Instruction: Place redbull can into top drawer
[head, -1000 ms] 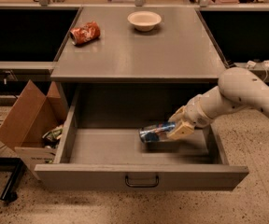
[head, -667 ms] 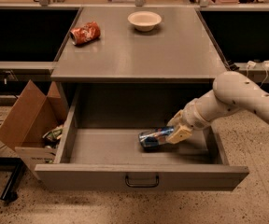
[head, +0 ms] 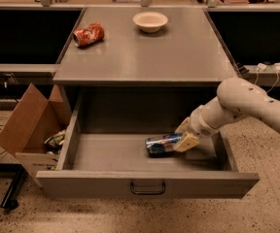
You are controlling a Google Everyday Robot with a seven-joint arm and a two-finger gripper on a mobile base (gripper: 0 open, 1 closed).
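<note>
the top drawer (head: 101, 177) is pulled all the way out under the grey table (head: 179, 57), and the redbull can (head: 160, 144) is lying on its side on the drawer floor, right of the middle and closer to the front panel than the back wall. the arm comes in from the right over the drawer's side wall, and the gripper (head: 179, 140) is down inside the drawer at the can's right end. its cream fingers (head: 187, 142) sit on either side of that end and are opening, so it's letting go of the can while the can rests on the bottom. the small dark handle (head: 147, 188) sits centred on the drawer front.

up on the tabletop there's a crushed red-orange can (head: 88, 34) on its side near the left back corner, and a pale bowl (head: 150, 21) well apart from it toward the back middle. a cardboard box (head: 30, 125) with open flaps stands on the floor just beside the drawer's left wall, with some stuff in it that's hard to make out.
</note>
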